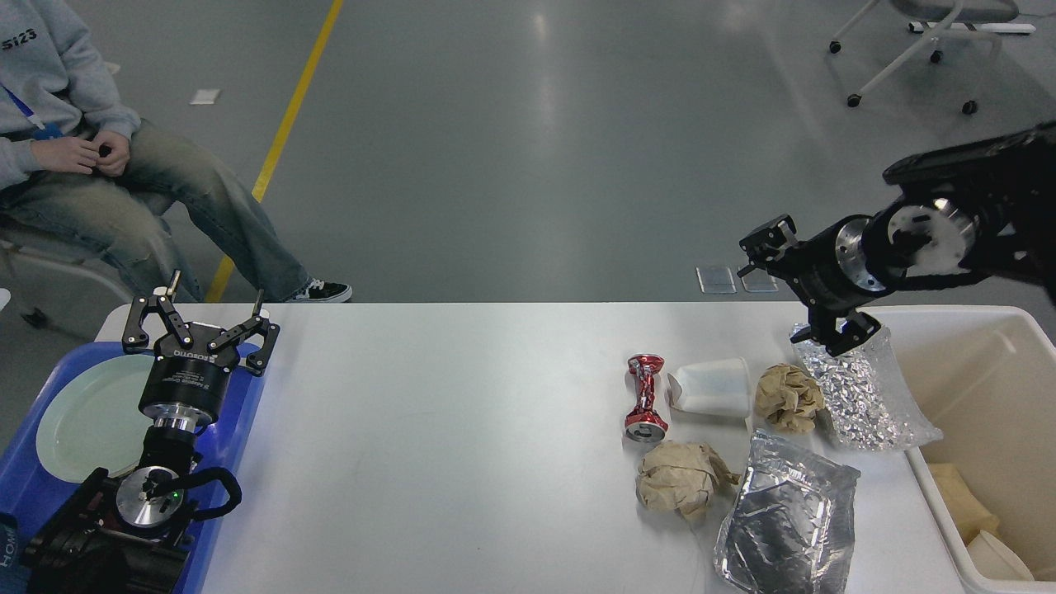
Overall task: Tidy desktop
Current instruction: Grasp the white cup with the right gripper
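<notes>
Wide white matte rounded-corner desktop (pixel 462 429) is lying long axis left-right, spanning between the grippers; left gripper (pixel 200 318) is sitting splayed open, right gripper (pixel 804 285) is hovering open above its far right corner.

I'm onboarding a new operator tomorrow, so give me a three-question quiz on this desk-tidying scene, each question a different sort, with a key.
1. True or false: the crushed red can lies to the left of the white paper cup in the head view.
2. How many crumpled brown paper balls lie on the desktop?
3. What sits in the blue tray under the left pincer? A) a green plate B) a foil bag C) a mug

Key:
1. True.
2. Two: one beside the cup, one nearer the robot.
3. A, the pale green plate.
</notes>
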Controlling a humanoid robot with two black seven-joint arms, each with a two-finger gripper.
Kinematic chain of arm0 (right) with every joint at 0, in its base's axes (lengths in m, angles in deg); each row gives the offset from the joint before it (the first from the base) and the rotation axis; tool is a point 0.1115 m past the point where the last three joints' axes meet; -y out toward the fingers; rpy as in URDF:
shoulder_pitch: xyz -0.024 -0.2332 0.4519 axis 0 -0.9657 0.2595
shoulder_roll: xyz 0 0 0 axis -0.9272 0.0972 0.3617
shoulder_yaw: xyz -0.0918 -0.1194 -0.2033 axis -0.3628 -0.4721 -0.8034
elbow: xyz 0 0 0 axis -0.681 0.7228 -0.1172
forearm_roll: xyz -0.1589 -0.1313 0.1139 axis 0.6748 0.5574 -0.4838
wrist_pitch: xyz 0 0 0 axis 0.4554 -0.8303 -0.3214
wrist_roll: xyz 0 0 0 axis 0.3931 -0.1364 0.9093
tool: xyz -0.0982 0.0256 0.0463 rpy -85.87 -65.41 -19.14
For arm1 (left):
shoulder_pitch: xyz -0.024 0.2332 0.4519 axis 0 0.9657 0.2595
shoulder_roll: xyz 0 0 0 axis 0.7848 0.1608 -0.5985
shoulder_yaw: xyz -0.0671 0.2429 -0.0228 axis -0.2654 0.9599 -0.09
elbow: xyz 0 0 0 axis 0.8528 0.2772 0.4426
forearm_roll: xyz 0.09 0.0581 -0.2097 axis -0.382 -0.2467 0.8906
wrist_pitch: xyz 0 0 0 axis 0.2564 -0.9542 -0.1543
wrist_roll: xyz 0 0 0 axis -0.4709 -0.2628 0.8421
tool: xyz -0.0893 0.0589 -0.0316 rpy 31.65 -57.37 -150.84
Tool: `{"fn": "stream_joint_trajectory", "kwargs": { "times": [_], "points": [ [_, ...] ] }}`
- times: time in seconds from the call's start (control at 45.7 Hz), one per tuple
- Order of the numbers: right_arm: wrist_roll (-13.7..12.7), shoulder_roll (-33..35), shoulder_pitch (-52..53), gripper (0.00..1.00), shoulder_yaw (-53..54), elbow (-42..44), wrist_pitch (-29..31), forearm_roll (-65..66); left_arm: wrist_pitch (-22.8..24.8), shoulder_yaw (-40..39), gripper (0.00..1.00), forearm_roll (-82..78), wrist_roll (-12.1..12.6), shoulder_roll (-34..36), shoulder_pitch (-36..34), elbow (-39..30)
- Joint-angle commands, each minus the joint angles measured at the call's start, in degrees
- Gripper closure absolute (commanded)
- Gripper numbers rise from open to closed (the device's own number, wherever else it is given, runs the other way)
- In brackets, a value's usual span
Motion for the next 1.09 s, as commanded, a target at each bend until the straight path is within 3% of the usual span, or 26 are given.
{"fn": "stream_joint_trajectory", "kwargs": {
  "times": [0.0, 0.109, 0.284, 0.722, 1.072],
  "points": [
    [0.2, -2.2, -6.0, 0.0, 2.7, 1.3, -9.9, -10.3, 0.0, 0.0, 0.04, 0.0, 0.0, 0.0, 0.0, 0.0],
    [0.3, -2.4, -11.5, 0.0, 9.2, 4.0, -14.5, -12.0, 0.0, 0.0, 0.04, 0.0, 0.0, 0.0, 0.0, 0.0],
    [0.2, -6.8, -21.0, 0.0, 15.5, 13.8, -14.6, -12.0, 0.0, 0.0, 0.04, 0.0, 0.0, 0.0, 0.0, 0.0],
    [-1.6, -17.7, -36.4, 0.0, 15.4, 37.3, -14.4, -10.7, 0.0, 0.0, 0.04, 0.0, 0.0, 0.0, 0.0, 0.1],
    [-2.2, -19.4, -40.9, 0.03, 17.6, 44.7, -14.4, -7.5, 0.0, 0.0, 0.04, 0.0, 0.0, 0.0, 0.0, 0.0]
  ]
}}
